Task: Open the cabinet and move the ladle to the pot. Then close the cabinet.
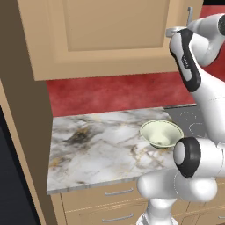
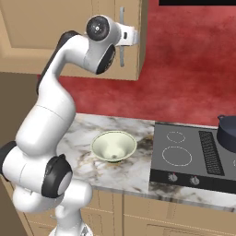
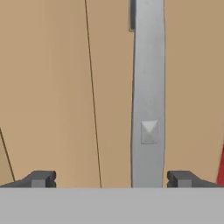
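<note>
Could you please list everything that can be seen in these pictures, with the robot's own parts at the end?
cabinet: one, light tan, on the wall above the counter, door shut
handle: one, grey metal bar, upright on the cabinet door
counter: one, grey-white marble, below the cabinet
bowl: one, pale green, on the counter beside the stove
stove: one, dark grey, right of the bowl, two knobs on its front
pot: one, dark blue-grey, at the stove's far right
drawers: tan, under the counter
back wall: red
gripper: one, jaws open, the handle between them, nearer one tip
</note>
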